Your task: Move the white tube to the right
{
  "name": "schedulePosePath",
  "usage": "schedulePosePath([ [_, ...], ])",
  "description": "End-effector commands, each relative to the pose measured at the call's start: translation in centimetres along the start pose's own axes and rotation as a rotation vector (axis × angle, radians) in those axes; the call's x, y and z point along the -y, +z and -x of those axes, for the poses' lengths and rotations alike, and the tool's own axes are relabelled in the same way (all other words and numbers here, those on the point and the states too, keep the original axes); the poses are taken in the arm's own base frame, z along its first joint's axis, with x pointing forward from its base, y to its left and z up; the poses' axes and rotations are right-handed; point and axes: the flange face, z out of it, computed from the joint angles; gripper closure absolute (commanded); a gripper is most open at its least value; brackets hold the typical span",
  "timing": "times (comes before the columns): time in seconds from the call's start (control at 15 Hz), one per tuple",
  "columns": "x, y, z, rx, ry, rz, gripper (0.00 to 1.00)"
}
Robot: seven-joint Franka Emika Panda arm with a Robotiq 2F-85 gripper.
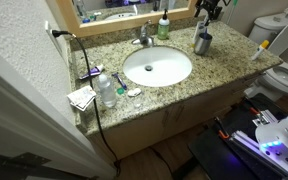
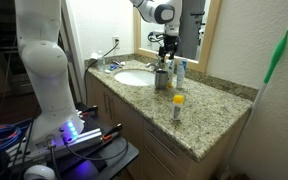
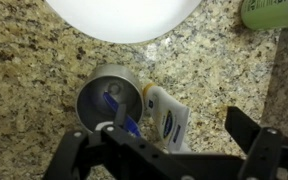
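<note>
Step in hand: approach, before the grasp.
My gripper (image 3: 162, 142): jaws spread wide, empty, above the grey cup (image 3: 111, 95).
White tube (image 3: 168, 116): standing by that cup's side.
Next, I judge: descend, straddle the tube, close.

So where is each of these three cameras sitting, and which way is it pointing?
An exterior view sits high, looking down on the counter and sink; the robot's white base shows lower right, its gripper at the top edge.
An exterior view sits off the counter's end, looking along it toward the mirror; the white arm fills the left.
Wrist view hangs above, looking straight down on the grey cup and white tube; open fingers frame the bottom.
All three share the cup and sink.
</note>
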Motion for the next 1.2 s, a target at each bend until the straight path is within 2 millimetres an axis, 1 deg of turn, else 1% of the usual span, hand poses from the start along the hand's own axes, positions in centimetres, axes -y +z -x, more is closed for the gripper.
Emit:
schedulePosePath([
  [0.0,0.0,0.0,0.0,0.0,0.001,0.001,0.0],
  [0.13,0.5,0.9,-0.4,-0.008,0.015,0.004,0.0],
  [0.33,0.8,1.1,-0.6,-0.018,0.037,-0.014,0.0],
  [0.4,0.2,0.6,-0.1,-0.004,0.019,-0.001,0.0],
  [0.67,0.2,1.6,-0.6,-0.01,0.051,0.017,0.0],
  [0.87,0.1,1.1,-0.2,-0.004,0.038,0.009,0.0],
  [0.93,0.1,1.1,-0.2,-0.004,0.037,0.009,0.18],
  [1.0,0.1,1.1,-0.2,-0.007,0.038,0.009,0.26],
  [1.13,0.1,1.1,-0.3,-0.012,0.04,0.01,0.4],
])
